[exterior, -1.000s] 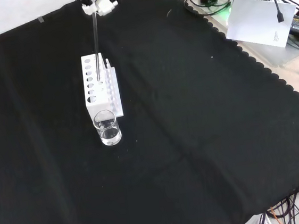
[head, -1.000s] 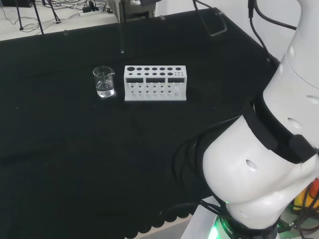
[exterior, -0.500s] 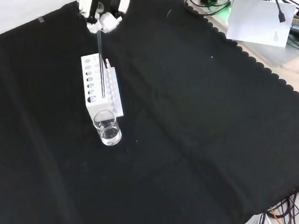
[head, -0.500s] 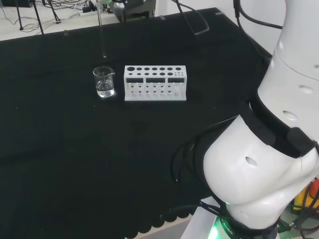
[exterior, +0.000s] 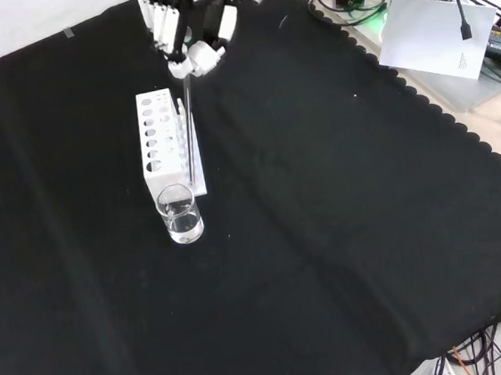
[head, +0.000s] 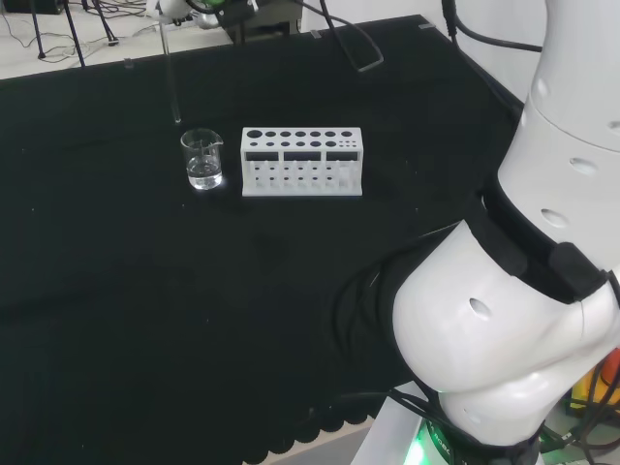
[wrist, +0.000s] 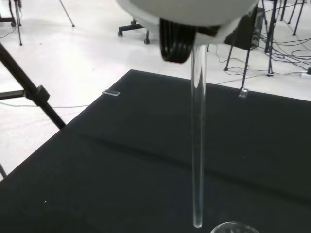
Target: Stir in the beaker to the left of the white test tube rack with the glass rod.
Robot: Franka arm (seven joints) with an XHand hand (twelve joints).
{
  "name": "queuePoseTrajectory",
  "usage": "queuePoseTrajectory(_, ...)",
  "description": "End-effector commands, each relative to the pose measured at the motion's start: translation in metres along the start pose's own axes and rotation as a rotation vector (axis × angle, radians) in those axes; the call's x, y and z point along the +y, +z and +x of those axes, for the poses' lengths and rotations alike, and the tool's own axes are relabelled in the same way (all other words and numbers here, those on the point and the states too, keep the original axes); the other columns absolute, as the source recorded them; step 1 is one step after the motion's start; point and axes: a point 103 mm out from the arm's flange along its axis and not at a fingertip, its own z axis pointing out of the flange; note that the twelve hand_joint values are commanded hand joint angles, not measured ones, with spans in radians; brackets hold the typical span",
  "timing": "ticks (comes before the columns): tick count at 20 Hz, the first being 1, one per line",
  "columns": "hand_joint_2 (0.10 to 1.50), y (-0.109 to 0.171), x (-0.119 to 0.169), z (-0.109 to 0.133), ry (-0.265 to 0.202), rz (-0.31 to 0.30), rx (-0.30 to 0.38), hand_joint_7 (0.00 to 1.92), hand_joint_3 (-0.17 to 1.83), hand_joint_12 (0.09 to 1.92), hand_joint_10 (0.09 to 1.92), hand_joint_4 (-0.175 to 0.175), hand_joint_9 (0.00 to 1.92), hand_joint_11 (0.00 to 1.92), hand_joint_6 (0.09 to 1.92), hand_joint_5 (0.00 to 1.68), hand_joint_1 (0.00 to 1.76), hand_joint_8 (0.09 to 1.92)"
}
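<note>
1. Hand (exterior: 187,28) has its fingers curled round the top of the glass rod (exterior: 189,131).
2. Rod hangs near vertical, tip down, in the air just above the beaker (head: 201,160).
3. Beaker holds clear liquid and stands just left of the white rack (head: 301,162) in the head view.
4. Rod's top end is hidden in the hand.

On the black tabletop (exterior: 345,231) only two obstacles are seen in the front view: the white test tube rack (exterior: 164,153) and, touching or just beside it at 6 o'clock, the beaker (exterior: 180,215). The glass rod (exterior: 189,131) held in the hand (exterior: 186,19) hangs near the beaker. From 1 to 5 o'clock of the beaker, wide bare cloth is left open.
</note>
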Motion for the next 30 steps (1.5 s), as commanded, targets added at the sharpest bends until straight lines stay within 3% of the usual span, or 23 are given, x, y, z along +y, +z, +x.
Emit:
queuePoseTrajectory(1,0.69,0.033,0.01,-0.029,0.014,0.029,-0.009,1.22,0.69,0.92,0.94,-0.175,1.67,1.69,0.62,1.15,1.32,1.05)
queuePoseTrajectory(15,0.69,0.066,0.016,-0.041,0.036,0.075,-0.005,1.22,0.68,0.92,0.94,-0.175,1.68,1.69,0.62,1.15,1.32,1.05)
queuePoseTrajectory(21,0.69,0.095,0.024,-0.039,0.02,0.108,0.001,1.23,0.68,0.93,0.94,-0.175,1.68,1.69,0.62,1.15,1.32,1.05)
queuePoseTrajectory(30,0.69,0.114,0.03,-0.034,0.009,0.122,0.025,1.23,0.68,0.93,0.94,-0.175,1.68,1.69,0.61,1.15,1.32,1.05)
